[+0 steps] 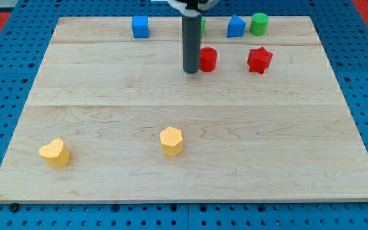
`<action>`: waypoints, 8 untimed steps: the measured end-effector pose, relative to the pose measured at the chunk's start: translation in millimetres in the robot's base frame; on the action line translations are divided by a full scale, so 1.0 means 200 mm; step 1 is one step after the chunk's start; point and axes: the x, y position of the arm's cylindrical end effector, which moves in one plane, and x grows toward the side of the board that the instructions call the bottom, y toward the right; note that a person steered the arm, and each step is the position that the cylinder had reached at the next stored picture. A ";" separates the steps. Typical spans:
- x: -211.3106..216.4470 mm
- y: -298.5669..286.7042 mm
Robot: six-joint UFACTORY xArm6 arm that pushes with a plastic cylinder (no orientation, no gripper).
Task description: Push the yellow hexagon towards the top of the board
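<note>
The yellow hexagon point(171, 140) lies on the wooden board point(107, 89), below the middle and slightly to the view's left. My tip point(191, 71) rests on the board in the upper middle, well above the hexagon and a little to its right. The tip is just left of the red cylinder point(208, 59), close to touching it. The dark rod rises from the tip to the view's top edge.
A yellow heart point(55, 153) sits at the bottom left. A red star point(259, 60) lies right of the red cylinder. Along the top edge are a blue cube point(140, 27), a blue block point(236, 26), a green cylinder point(259, 23) and a green block point(202, 25), mostly hidden behind the rod.
</note>
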 end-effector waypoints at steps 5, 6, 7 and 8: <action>0.98 -0.12; 0.83 -0.13; 0.69 -0.23; 0.58 -0.28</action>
